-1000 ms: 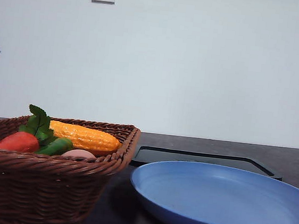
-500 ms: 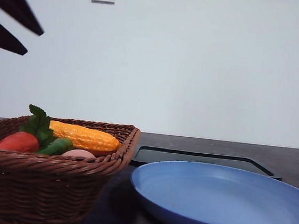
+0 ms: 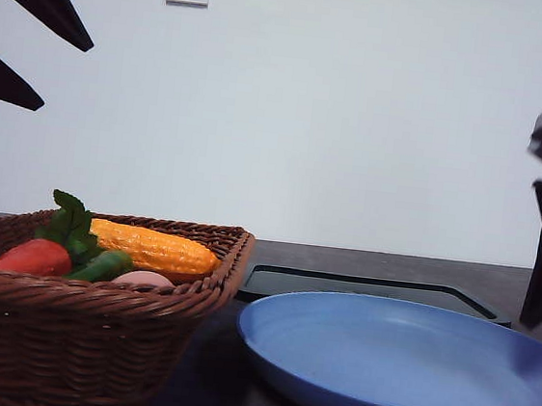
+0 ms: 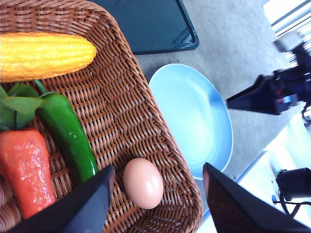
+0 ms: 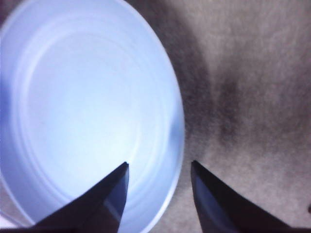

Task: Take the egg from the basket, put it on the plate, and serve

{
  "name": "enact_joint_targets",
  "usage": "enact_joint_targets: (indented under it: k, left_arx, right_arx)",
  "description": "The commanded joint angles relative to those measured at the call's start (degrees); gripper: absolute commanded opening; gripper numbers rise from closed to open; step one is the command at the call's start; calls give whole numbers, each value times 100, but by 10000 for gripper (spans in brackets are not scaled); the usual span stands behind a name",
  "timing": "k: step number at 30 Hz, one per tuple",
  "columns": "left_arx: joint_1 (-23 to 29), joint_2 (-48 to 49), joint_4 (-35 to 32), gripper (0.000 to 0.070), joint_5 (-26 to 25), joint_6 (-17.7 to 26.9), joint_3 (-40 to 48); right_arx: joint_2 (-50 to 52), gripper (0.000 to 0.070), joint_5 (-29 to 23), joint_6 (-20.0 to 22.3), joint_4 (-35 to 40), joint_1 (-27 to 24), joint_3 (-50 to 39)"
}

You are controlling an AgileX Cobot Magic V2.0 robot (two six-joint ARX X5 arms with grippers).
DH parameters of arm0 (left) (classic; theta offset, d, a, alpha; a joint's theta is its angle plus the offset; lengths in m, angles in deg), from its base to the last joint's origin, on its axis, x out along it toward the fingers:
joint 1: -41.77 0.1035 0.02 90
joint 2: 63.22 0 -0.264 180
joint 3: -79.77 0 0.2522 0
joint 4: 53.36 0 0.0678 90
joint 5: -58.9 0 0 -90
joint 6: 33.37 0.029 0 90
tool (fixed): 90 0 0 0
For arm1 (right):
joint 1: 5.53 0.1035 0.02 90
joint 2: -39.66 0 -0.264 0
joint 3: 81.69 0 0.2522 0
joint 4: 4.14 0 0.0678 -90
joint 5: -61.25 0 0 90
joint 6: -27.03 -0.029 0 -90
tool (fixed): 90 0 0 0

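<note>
I see the egg [image 4: 143, 183] in the basket [image 4: 160, 145] just beside a green pepper [image 4: 68, 136], near a carrot [image 4: 26, 170] and corn [image 4: 43, 54]. My left claw [image 4: 155, 206] hangs wide open and empty above it. My right claw [image 5: 158, 194], open and empty too, is over the plate [image 5: 73, 97] rim.

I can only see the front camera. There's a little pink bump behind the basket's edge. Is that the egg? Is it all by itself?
Observer: Yes, that's the egg. The left wrist view shows it whole, lying on the basket floor near a corner, touching nothing else.
Child: What's the green thing near it?
Observer: A green pepper, lying between the egg and the carrot.
Child: Is the left hand ready to grab?
Observer: The left gripper is open, above the egg, not touching it.
Child: And the other hand?
Observer: The right gripper is open too, straddling the rim of the plate, which has nothing on it.
</note>
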Motion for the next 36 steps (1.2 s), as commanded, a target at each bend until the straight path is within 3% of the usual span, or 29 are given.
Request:
enact_joint_targets:
  k: [1, 4, 13, 20, 26, 36]
  left_arx:
    - [-22, -50, -20, 376, -33, -1, -72]
    - [-22, -50, 11, 376, -33, 0, -72]
    - [-23, -50, 31, 376, -33, -1, -72]
    - [-156, -52, 27, 378, -35, -56, -72]
    - [-636, -61, 47, 431, 28, -355, -72]
    - [-2100, -477, 75, 431, 1747, -829, -104]
  right_arx:
    - [-204, 266, 18, 49, 110, 29, 0]
    - [-418, 235, 62, 47, 241, 49, 0]
    - [-605, 0, 80, 22, 254, 65, 0]
    - [-144, 0, 74, 2, 38, 65, 2]
    - [513, 0, 55, -39, -297, 58, 4]
    - [1281, 0, 9, -126, -480, 58, 4]
